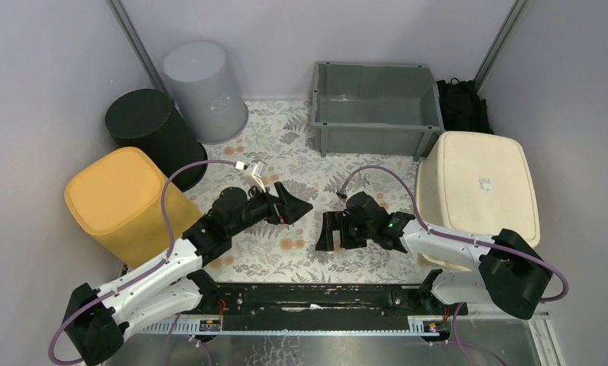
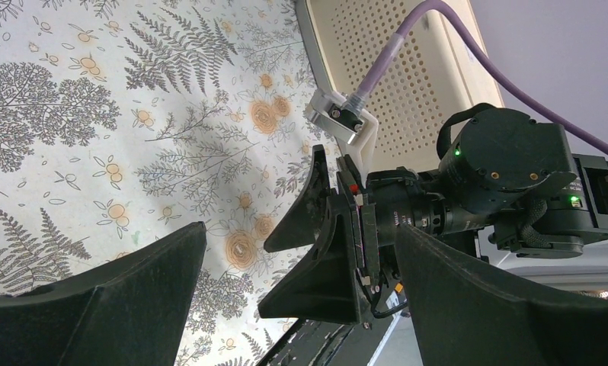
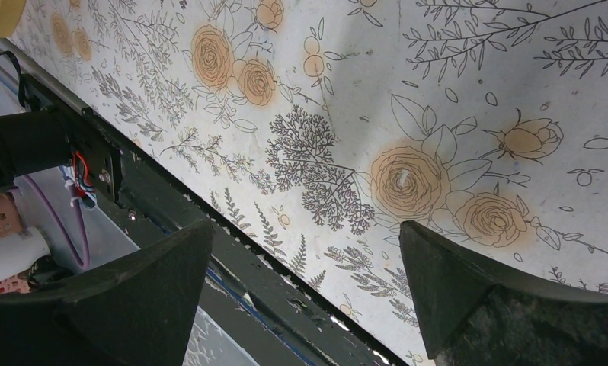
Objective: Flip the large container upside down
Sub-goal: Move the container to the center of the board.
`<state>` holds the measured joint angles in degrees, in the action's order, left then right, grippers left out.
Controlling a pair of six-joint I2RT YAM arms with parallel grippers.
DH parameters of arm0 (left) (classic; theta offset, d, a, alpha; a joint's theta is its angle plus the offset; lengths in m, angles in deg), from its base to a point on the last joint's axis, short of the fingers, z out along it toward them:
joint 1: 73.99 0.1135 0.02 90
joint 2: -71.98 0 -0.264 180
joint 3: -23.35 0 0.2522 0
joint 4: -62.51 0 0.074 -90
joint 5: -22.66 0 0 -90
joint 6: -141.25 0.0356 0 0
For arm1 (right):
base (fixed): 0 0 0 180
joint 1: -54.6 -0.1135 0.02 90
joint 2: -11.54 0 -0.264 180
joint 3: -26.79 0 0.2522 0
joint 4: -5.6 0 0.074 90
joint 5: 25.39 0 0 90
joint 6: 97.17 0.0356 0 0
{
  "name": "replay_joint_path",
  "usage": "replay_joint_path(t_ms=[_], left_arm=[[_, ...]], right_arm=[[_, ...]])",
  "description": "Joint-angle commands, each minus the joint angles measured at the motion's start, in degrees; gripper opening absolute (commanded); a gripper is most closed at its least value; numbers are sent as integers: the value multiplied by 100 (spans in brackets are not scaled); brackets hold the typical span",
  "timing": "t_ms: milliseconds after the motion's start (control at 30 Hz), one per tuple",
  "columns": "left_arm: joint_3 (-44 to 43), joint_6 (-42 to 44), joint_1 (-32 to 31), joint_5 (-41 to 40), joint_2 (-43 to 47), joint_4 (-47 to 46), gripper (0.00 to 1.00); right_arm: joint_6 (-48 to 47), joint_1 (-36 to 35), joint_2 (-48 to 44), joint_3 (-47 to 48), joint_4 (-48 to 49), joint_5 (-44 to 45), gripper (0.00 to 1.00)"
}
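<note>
Both sets of jaws are spread wide and nothing is held; the left gripper [image 1: 292,206] and right gripper [image 1: 331,231] hang near each other over the cloth [image 1: 278,141] at mid-table. The crate [image 1: 369,139], open side up at the far edge, is judged to be the large container. It would best be taken at opposite rims by both arms, lifted clear and rolled over together. Its floor is partly hidden, so it is only probably empty. The cream bin [image 1: 480,187] just beside its right corner could be struck in the turn; the yellow bin [image 1: 122,198], black bin [image 1: 145,122] and grey bin [image 1: 202,84] stand well apart at left
</note>
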<state>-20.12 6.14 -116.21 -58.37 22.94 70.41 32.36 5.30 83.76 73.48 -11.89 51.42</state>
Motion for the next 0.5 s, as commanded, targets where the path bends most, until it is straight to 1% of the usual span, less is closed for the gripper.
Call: replay_joint_path(t_ms=[0, 467], left_arm=[[45, -7, 67, 35, 109, -47, 100], [26, 15, 77, 51, 140, 24, 100]], right_arm=[[10, -45, 32, 214, 204, -121, 99], [28, -51, 97, 214, 241, -155, 99]])
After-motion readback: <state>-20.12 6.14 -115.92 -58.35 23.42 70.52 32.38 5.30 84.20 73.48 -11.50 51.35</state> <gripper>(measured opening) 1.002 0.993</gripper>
